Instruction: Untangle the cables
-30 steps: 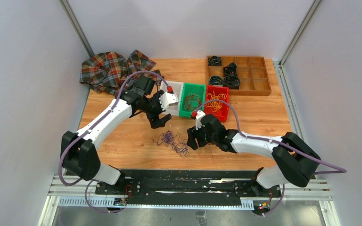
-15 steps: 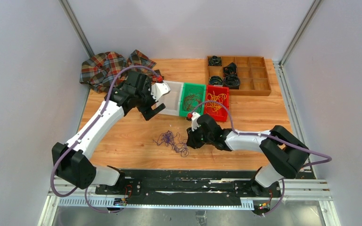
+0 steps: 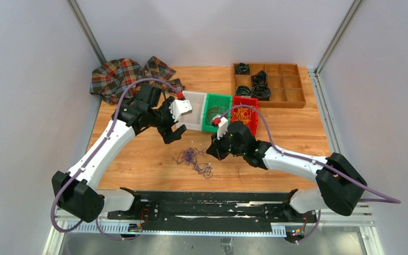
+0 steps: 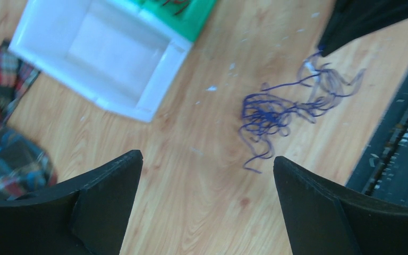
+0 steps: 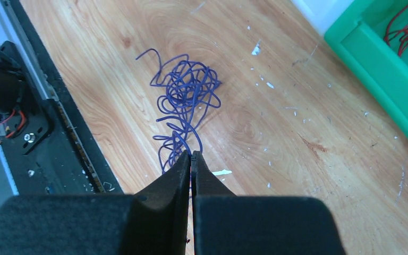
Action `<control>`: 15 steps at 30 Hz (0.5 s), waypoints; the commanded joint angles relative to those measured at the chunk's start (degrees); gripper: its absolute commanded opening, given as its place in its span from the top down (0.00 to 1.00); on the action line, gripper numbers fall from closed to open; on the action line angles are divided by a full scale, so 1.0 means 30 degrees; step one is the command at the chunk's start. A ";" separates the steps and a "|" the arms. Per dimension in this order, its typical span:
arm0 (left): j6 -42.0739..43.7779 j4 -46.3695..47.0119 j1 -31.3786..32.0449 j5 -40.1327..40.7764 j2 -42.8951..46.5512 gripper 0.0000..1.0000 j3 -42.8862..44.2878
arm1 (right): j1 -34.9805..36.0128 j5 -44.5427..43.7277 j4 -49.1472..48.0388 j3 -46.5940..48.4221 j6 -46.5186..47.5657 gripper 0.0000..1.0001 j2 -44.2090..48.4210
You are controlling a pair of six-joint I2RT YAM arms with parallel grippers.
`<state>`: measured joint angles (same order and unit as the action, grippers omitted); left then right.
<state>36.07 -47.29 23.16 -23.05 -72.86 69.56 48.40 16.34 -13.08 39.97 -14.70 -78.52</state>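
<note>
Within the last second the right gripper [image 5: 192, 155] has closed its jaws completely, at the near end of the purple cables [image 5: 186, 95]. These lie in a loose bunch on the table [image 5: 297, 133] between the two arms. The gripper seems to pinch one strand, though the strand is thin and half hidden by the fingertips, so this is not fully certain. I judge it the start of lifting the bunch. The left gripper [image 3: 172, 133] hangs wide apart near the white bin [image 3: 197, 111], holding nothing.
</note>
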 commanded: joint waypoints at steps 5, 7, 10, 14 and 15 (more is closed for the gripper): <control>0.1154 -0.0743 0.0247 -0.6653 0.0550 0.01 -0.0395 | 0.0184 0.1694 0.1399 0.2401 0.0413 0.99 0.2005; 0.1553 -0.0965 0.0598 -0.7040 0.0516 0.00 -0.0474 | 0.0184 0.2177 0.1736 0.3121 0.0472 0.99 0.2289; 0.1869 -0.1029 0.1088 -0.7294 0.0220 0.01 -0.0667 | 0.0184 0.2714 0.2146 0.3996 0.0535 0.99 0.2680; 0.3589 -0.1025 0.1473 -0.6894 -0.0474 0.02 -0.1127 | 0.0185 0.3013 0.2370 0.4492 0.0416 0.99 0.3247; 0.3916 -0.1010 0.1479 -0.6854 -0.0759 0.02 -0.1177 | 0.0188 0.3045 0.2343 0.4483 0.0355 0.99 0.3349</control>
<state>42.26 -49.74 26.87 -42.06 -72.64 67.53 48.40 23.00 -7.79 51.62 -13.93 -70.43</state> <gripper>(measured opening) 0.983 0.011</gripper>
